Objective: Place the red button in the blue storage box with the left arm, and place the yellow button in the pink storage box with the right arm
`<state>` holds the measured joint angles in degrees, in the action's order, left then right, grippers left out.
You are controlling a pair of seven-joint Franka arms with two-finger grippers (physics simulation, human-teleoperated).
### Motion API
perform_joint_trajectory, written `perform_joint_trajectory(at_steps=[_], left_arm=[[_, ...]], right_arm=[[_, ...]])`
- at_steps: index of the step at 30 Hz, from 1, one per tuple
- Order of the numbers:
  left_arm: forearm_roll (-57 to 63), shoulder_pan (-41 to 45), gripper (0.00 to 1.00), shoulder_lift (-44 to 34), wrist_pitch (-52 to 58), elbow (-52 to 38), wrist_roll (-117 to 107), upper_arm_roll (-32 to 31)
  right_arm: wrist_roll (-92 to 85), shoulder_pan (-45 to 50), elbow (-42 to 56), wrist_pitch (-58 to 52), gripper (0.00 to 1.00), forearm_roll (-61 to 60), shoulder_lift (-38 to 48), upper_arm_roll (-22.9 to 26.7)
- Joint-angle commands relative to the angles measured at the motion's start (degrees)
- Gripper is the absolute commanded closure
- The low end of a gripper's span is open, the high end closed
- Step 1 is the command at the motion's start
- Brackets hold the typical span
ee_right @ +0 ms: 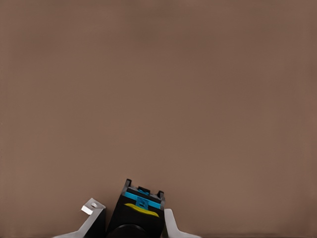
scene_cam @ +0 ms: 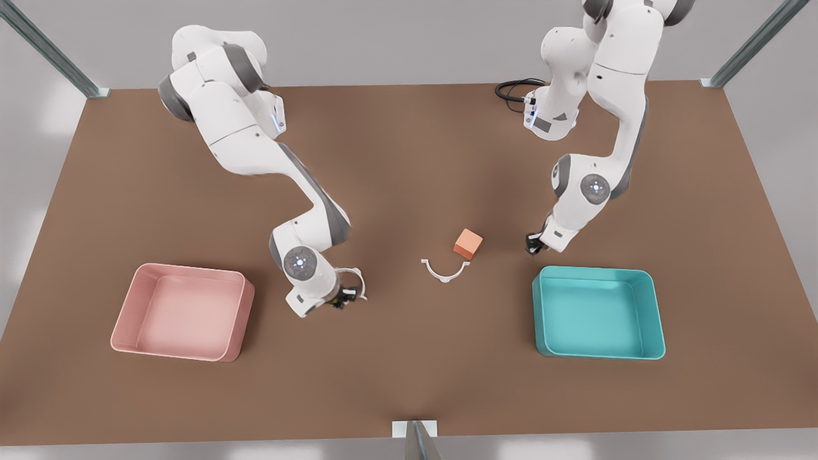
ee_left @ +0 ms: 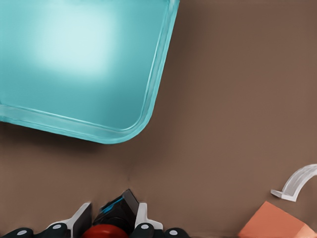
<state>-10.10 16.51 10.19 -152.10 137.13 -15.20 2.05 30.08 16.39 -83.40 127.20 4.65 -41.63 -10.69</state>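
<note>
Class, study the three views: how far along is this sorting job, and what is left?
Both pick-ups look done. The left gripper holds the red button just outside the blue storage box; the right gripper holds the yellow button beside the pink storage box. Neither button is in its box yet.

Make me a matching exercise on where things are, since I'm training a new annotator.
Things:
1. red button
2. yellow button
3. orange cube
4. pink box

Places:
A. on the table, between the two arms
B. in the jaws of the right gripper
C. at the front view's left, nothing inside
D. in the jaws of the left gripper, near the blue box

Pairs: 1-D, 2-B, 3-A, 4-C
</note>
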Motion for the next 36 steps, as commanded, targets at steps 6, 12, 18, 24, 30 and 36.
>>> perform_joint_trajectory(at_steps=[6,12,18,24,30,36], left_arm=[[0.4,-0.6,0.46,-7.0,10.7,-3.3,0.9,1.0],[2.9,-2.3,0.46,1.3,13.4,-19.3,0.9,4.3],[2.0,-7.5,0.46,15.6,16.8,-36.5,0.5,6.7],[2.0,-7.3,0.00,18.6,16.5,-37.0,-0.4,6.7],[6.9,-7.3,0.00,4.0,58.6,-52.4,16.5,7.2],[9.8,-12.4,0.00,-3.9,67.6,-55.7,16.3,2.4]], right_arm=[[-19.1,-7.1,0.3,-12.6,0.54,0.5,8.7,0.1],[-34.6,-16.1,0.2,-16.7,0.54,1.6,8.8,0.6],[-49.0,-26.6,0.2,-15.9,0.53,1.6,6.9,0.6],[-55.5,-31.9,0.3,-13.3,0.23,1.5,3.9,0.6],[-53.5,-30.1,1.3,-10.3,0.00,1.6,4.4,-1.1],[-32.6,-22.4,8.2,-38.9,0.00,0.8,28.6,-1.9]])
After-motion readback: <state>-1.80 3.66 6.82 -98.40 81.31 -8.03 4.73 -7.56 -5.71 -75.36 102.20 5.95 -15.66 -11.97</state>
